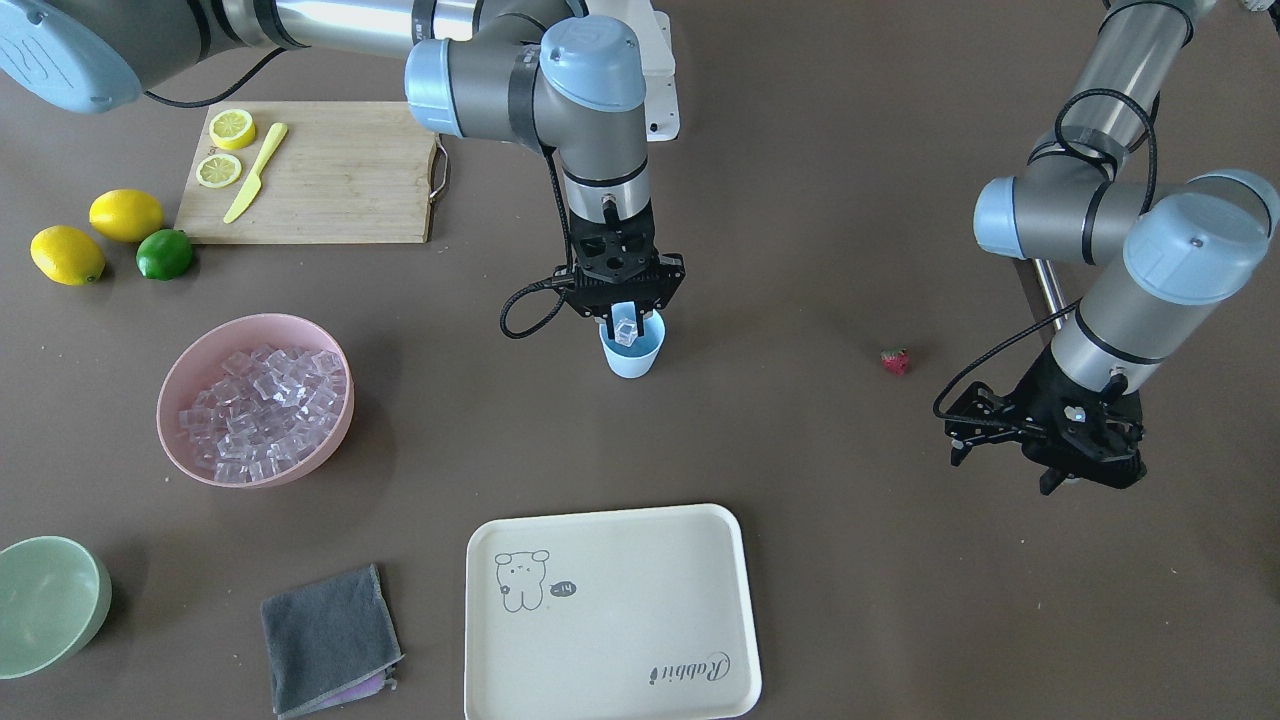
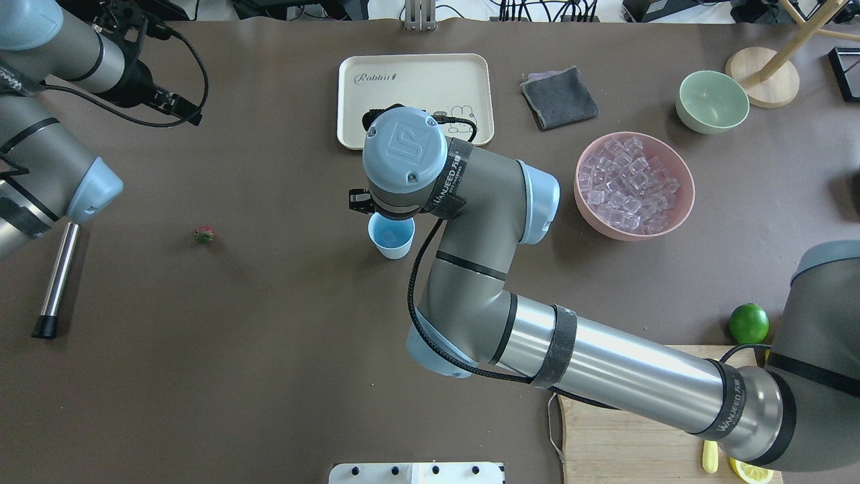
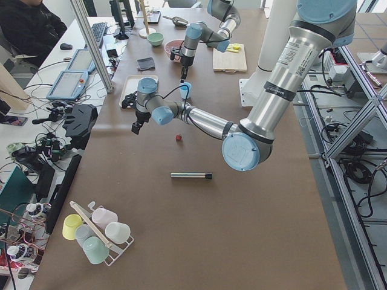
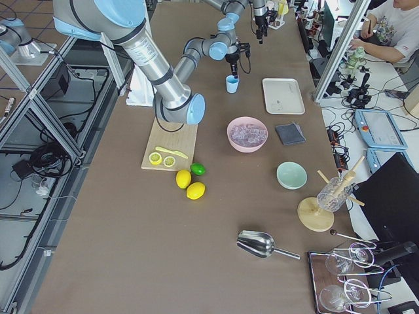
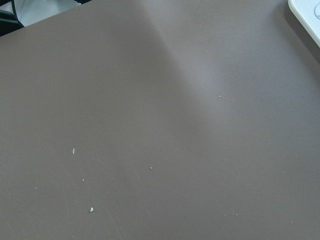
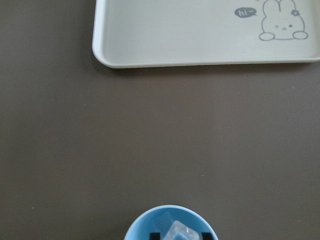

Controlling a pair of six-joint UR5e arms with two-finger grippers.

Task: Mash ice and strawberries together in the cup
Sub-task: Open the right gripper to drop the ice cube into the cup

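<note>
1. Blue cup (image 1: 632, 358) stands upright on desk (image 1: 800, 200).
2. Right fingers (image 1: 604, 312) pinch 1 ice cube (image 1: 625, 328) just above its mouth.
3. Left fingers (image 1: 965, 432) spread, above bare desk.
4. Strawberry (image 1: 894, 361) lies on desk, well apart from cup.

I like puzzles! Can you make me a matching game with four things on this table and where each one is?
Things:
1. strawberry
2. lime
3. yellow knife
4. ice cube

Places:
A. on the cutting board
B. in the right gripper, above the cup
C. alone on the bare table
D. beside the lemons

Pairs: 1-C, 2-D, 3-A, 4-B
</note>
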